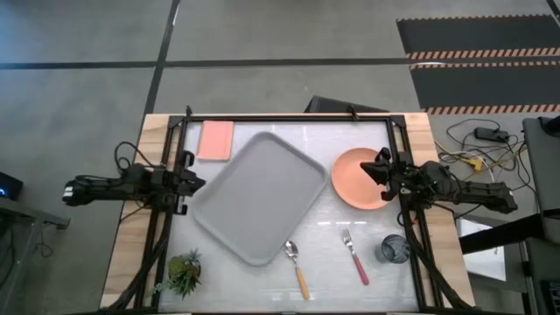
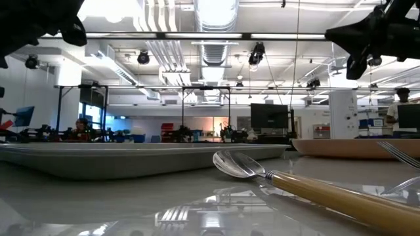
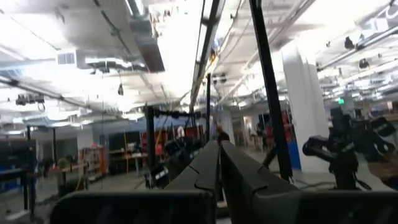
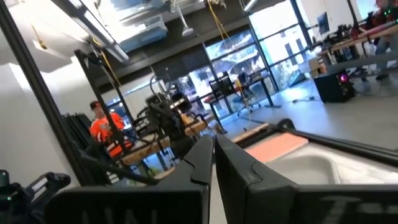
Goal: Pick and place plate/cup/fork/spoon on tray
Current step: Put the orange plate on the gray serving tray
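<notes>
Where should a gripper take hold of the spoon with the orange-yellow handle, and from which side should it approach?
Grip the spoon at mid-handle, coming straight down from above. It lies flat on the table, so only the handle's two long sides are free. Set the fingers across it, away from the bowl near the tray rim.
</notes>
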{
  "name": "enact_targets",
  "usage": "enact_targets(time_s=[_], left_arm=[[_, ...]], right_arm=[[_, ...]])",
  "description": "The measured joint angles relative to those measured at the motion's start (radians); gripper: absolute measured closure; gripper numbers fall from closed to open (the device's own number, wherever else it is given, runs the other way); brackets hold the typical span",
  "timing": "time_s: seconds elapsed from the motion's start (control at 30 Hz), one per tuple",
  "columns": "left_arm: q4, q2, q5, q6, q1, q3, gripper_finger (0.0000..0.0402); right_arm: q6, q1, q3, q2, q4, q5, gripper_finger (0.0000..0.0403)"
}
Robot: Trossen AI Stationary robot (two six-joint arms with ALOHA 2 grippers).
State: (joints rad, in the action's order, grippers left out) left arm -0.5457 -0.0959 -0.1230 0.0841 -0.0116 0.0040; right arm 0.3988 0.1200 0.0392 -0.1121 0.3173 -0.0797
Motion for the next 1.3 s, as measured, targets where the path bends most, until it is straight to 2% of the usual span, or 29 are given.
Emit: enact_targets(time_s=[0.3, 0.47, 0.87, 1.1, 1.3], left_arm=[[-0.012, -0.011, 0.001, 0.001, -0.001, 0.0, 0.0402], [-0.005, -0.041, 0.072, -0.016, -0.002, 0.0, 0.0402], [-0.008, -0.138, 0.065, -0.378, -0.001, 0.002, 0.0402], [-0.024, -0.15, 0.071, -0.383, -0.001, 0.018, 0.0402], [-0.025, -0.146, 0.072, -0.384, -0.002, 0.018, 0.0402]], right_arm=[[-0.072, 0.0, 0.096, -0.222, 0.058, -0.001, 0.0394], [-0.113, 0.0, 0.167, -0.331, 0.063, -0.001, 0.0394], [-0.075, -0.062, 0.316, -0.547, 0.002, 0.0, 0.0394], [0.047, -0.081, 0.472, -0.664, -0.283, 0.0, 0.0394], [0.191, -0.081, 0.659, -0.767, -0.798, -0.008, 0.0394]])
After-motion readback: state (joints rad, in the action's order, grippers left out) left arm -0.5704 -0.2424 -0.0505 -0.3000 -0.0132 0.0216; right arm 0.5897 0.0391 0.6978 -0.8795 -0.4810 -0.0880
